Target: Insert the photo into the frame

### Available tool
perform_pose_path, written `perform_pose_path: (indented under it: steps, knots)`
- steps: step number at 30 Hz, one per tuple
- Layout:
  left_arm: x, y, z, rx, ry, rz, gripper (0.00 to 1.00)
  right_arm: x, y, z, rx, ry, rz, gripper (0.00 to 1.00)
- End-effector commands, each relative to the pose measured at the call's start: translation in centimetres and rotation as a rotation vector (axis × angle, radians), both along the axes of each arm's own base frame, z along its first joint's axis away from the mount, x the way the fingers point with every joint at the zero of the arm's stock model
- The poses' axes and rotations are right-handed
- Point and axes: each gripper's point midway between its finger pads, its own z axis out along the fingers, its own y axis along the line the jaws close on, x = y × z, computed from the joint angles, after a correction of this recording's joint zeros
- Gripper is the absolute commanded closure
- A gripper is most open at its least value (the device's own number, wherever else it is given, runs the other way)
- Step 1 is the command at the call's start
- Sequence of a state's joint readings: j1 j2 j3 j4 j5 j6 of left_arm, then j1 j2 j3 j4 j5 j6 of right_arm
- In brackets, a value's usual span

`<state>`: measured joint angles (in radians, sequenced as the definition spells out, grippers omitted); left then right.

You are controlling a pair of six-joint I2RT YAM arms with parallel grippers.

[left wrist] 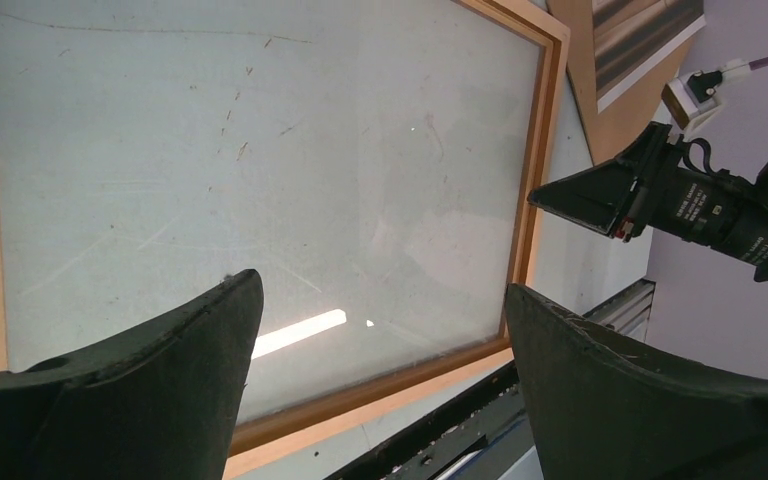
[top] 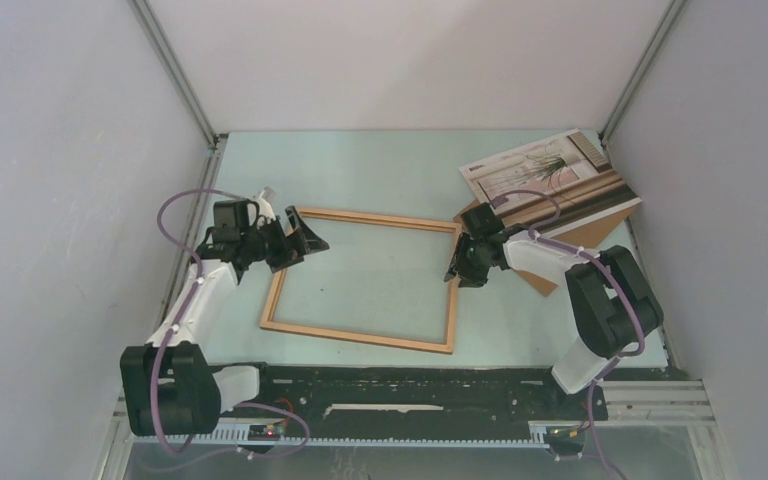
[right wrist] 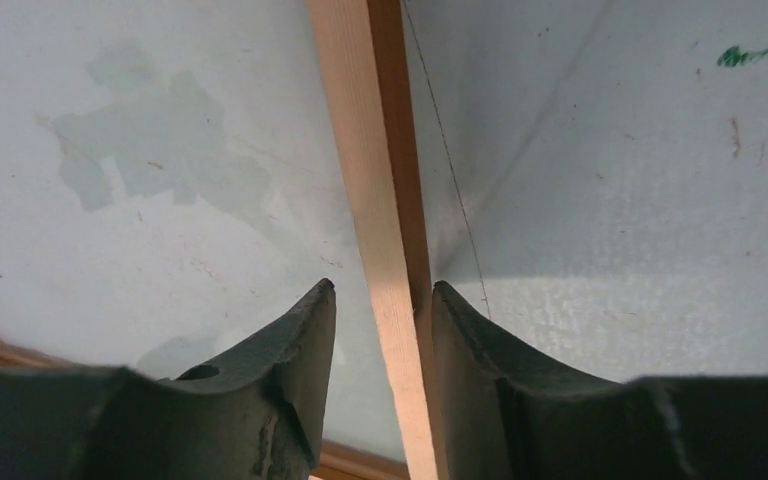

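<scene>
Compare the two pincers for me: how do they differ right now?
The left pincer is spread wide above the frame, holding nothing; the right pincer is narrowed, straddling the frame's right rail. The left pincer sits at the frame's far left corner; the right pincer sits on its right side. Both are black; the right points mostly downward, the left is tilted well over.

1. Top external view: the photo (top: 545, 170) covers most of the backing board (top: 544, 283); the right arm (top: 560, 250) hides the near edge of both.
2. The left claw (top: 310, 240) masks the far-left corner of the frame (top: 360, 337).
3. Left wrist view: the top edge cuts the photo to one striped corner.
4. Right wrist view: one frame rail runs off top and bottom. Whether the right claw (right wrist: 380, 290) presses it cannot be told.
</scene>
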<state>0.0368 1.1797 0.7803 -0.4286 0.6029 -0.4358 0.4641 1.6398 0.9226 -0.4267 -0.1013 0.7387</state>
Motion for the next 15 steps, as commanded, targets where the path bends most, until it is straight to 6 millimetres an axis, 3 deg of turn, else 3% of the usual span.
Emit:
perform_pose_path:
  steps: [1,8,15]
  knots:
    - [-0.1,0.2,0.5,0.012,-0.041,-0.005,0.03,0.1,0.7,-0.6,0.009,0.015,-0.082,0.54]
    - [-0.2,-0.1,0.9,-0.006,-0.051,-0.017,0.03,0.0,1.9,-1.1,0.072,0.024,-0.237,0.74]
    - [-0.3,-0.4,1.2,-0.025,-0.058,-0.026,0.03,0.8,4.6,0.7,0.176,-0.030,-0.265,0.74]
